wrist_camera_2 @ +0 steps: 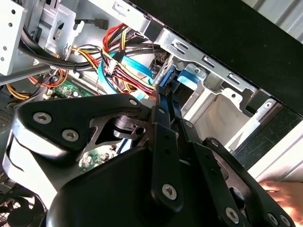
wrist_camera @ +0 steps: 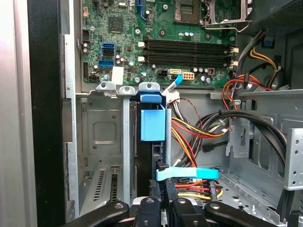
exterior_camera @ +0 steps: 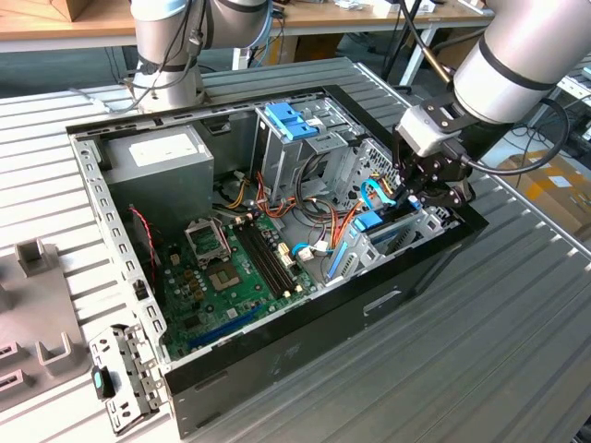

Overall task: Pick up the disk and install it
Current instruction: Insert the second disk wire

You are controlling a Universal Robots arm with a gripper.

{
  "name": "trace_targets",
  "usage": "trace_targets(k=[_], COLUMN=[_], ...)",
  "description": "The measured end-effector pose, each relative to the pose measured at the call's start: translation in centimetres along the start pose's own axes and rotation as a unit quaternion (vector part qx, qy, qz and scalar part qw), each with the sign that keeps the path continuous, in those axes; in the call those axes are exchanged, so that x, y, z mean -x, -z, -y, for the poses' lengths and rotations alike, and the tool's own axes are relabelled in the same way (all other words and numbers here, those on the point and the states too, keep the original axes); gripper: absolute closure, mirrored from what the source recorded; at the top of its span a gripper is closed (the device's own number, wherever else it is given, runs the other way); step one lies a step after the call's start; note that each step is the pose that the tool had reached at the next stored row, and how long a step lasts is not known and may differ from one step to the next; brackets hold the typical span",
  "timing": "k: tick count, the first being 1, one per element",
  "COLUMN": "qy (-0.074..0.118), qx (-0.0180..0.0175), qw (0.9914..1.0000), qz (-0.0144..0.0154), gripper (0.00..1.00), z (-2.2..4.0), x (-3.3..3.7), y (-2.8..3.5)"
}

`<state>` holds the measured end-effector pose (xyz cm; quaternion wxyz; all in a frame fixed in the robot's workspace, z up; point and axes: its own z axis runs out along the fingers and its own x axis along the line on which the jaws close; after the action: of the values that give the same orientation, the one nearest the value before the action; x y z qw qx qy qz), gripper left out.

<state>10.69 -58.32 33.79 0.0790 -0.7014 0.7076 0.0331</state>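
The gripper (exterior_camera: 427, 189) is nearly closed, at the blue cable by the drive bay (wrist_camera: 106, 127).

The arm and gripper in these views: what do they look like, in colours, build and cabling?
In the exterior view the arm has fat silver-grey tube segments with a black ring at a joint and a silver-grey base. Black cables run along its wrist. The gripper is black, below a light grey block. In the second wrist view its linkage plates are glossy black, pinned with silver screws.
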Motion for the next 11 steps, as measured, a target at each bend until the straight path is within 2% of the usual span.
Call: trace_targets(k=[3, 4, 6, 8, 11], qy=[0.000, 0.000, 0.000, 0.000, 0.000], qx=[0.0000, 0.0000, 0.0000, 0.0000, 0.0000], qw=[1.00000, 1.00000, 1.00000, 1.00000, 1.00000], qz=[0.0011, 0.0006, 0.0001, 0.0000, 0.0002], gripper=[0.82, 0.82, 0.70, 0.70, 0.70], z=[0.00, 0.00, 0.00, 0.00, 0.06], x=[-0.02, -0.01, 0.00, 0.00, 0.16], y=[-0.12, -0.07, -0.03, -0.02, 0.96])
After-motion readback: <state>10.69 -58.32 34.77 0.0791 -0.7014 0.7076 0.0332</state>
